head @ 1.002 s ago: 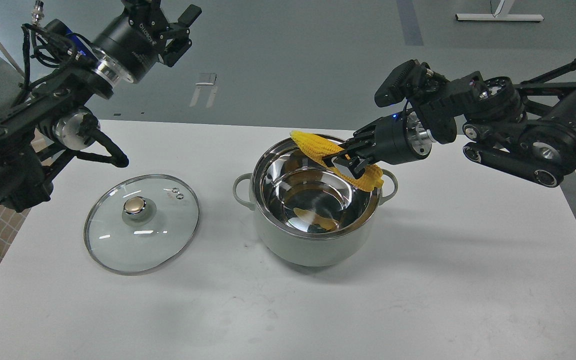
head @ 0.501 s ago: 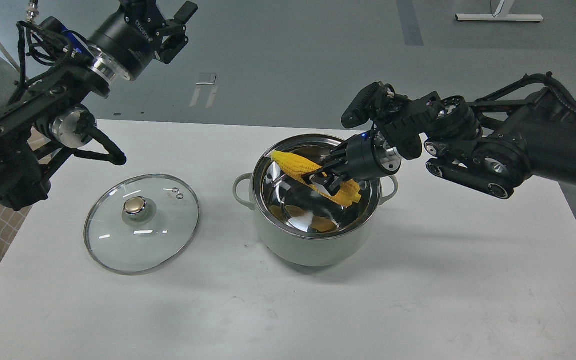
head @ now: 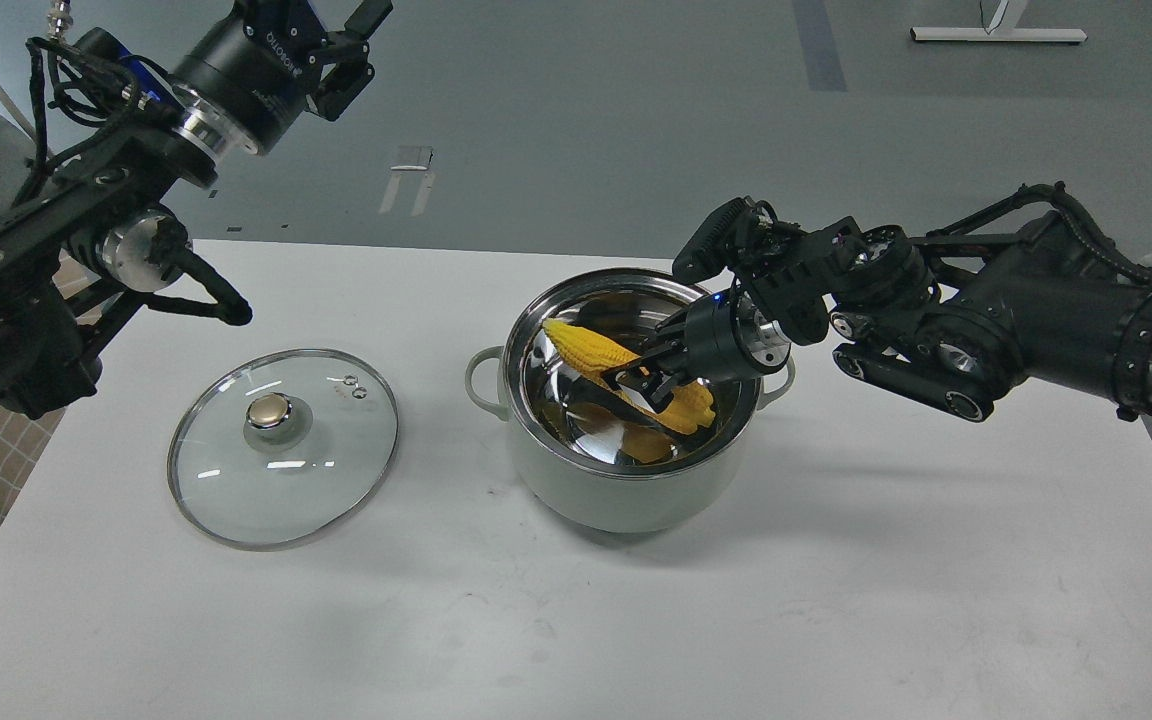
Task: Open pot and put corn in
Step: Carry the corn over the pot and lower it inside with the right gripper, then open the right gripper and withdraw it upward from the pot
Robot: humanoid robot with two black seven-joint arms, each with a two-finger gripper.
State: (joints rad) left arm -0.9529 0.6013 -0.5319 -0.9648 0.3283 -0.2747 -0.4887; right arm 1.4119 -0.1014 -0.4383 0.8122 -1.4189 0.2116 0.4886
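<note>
The pale grey-green pot [head: 626, 495] stands open in the middle of the white table. Its glass lid [head: 284, 446] with the gold knob lies flat on the table to the pot's left. My right gripper [head: 642, 384] reaches into the pot's mouth from the right and is shut on the yellow corn [head: 591, 349], which lies slanted inside the pot, below the rim. My left gripper [head: 348, 45] is raised high at the upper left, far from the pot, its fingers apart and empty.
The white table [head: 836, 600] ends at the back, left and right edges; grey floor lies beyond. A white stand's foot [head: 998, 35] is far back right. Tiled floor shows at the lower left.
My right gripper moved left and down with the corn, from above the pot's back rim into the pot. My left gripper rose slightly. Lid and pot have not moved.
</note>
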